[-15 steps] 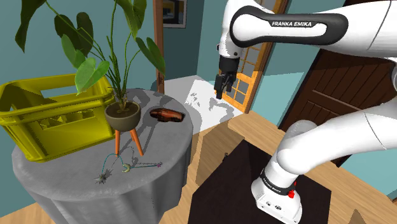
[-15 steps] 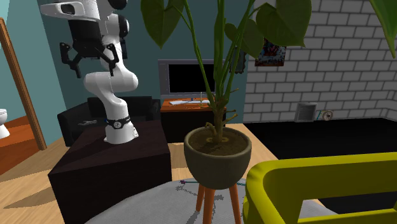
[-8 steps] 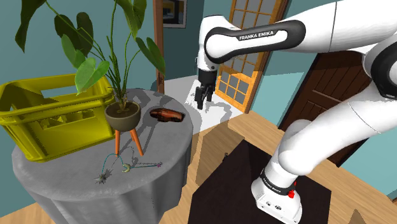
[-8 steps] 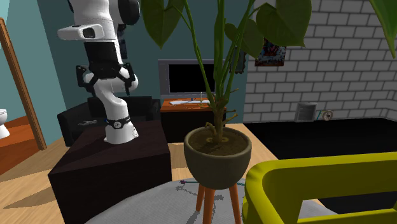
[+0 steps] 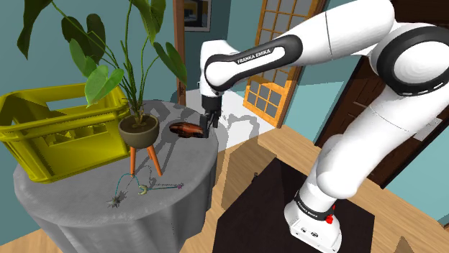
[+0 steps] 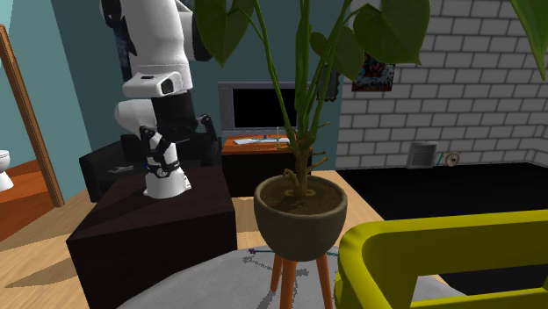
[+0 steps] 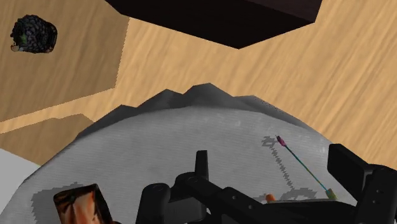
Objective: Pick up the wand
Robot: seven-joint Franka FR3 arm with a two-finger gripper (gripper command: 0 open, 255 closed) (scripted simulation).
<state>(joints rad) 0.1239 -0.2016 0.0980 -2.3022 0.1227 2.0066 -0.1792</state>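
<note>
On the grey table (image 5: pixel 188 159), the wand (image 7: pixel 304 163) lies thin, teal, pink-tipped.

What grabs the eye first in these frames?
The big white robot arm arches over a round grey table, its black gripper open just above a brown object on the shoulder view's right side of the tabletop. On that view's left stand a bright yellow slatted crate and a tall leafy plant in a dark pot on orange legs. The thin pink-tipped wand lies flat on the table, apart from the gripper.
</note>
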